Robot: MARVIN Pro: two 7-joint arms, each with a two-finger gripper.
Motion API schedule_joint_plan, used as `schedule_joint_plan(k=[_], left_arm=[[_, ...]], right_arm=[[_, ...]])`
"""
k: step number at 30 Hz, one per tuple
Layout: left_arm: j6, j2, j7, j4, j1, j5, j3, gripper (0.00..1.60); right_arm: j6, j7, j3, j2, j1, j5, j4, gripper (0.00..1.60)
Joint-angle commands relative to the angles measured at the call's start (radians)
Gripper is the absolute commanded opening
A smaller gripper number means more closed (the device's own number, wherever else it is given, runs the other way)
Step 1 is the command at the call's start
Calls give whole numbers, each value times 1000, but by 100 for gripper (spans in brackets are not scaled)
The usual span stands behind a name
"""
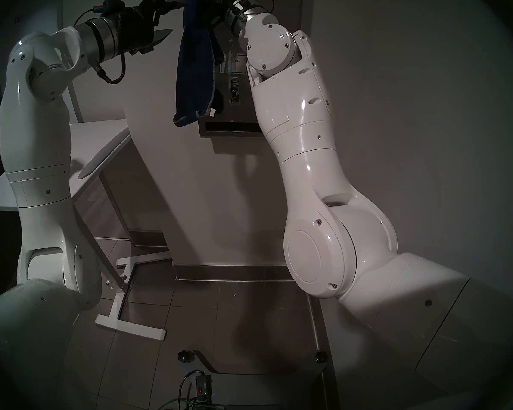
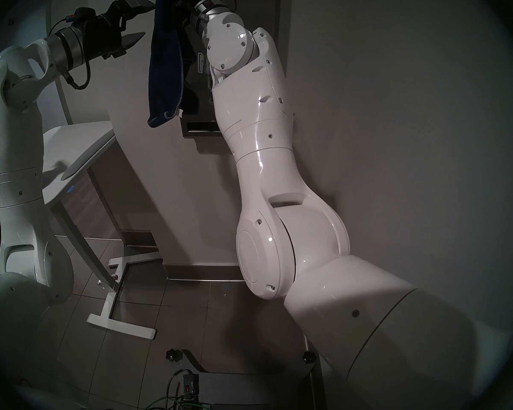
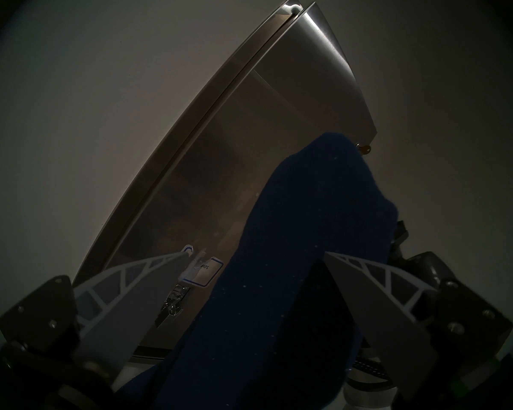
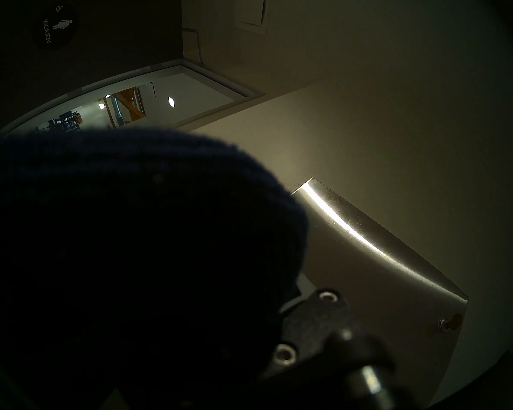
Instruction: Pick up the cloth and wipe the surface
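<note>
The soft dark navy-blue fabric cloth with lighter stitched edges (image 1: 196, 66) is hanging down from the right gripper, whose fingers are lying past the top edge of both head views; in the right wrist view the cloth (image 4: 125, 252) is covering most of the frame and hiding the fingers, which are clamped tight on the fabric. The cloth is dangling in front of the tall brushed stainless-steel dispenser panel (image 3: 249, 152), its lower end reaching down just above the dark horizontal slot (image 1: 233, 127) at the panel's foot; whether the fabric is touching the metal cannot be told. The left gripper (image 1: 165, 20) is standing just left of the cloth with its jaws spread wide and nothing between them; in the left wrist view its pale ribbed fingers (image 3: 125, 306) are framing the cloth (image 3: 293, 267) without touching it, one fingertip lying across the blue-bordered label (image 3: 205, 271), with a small metal lever (image 3: 174, 301) below. A white tabletop surface (image 1: 101, 146) is sitting lower left, well apart from the cloth.
</note>
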Motion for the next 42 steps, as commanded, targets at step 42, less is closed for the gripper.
schedule_joint_plan(k=[42], left_arm=[[-3, 250, -197, 10, 39, -181, 160, 160]], right_arm=[[-48, -124, 71, -9, 243, 25, 190, 0]])
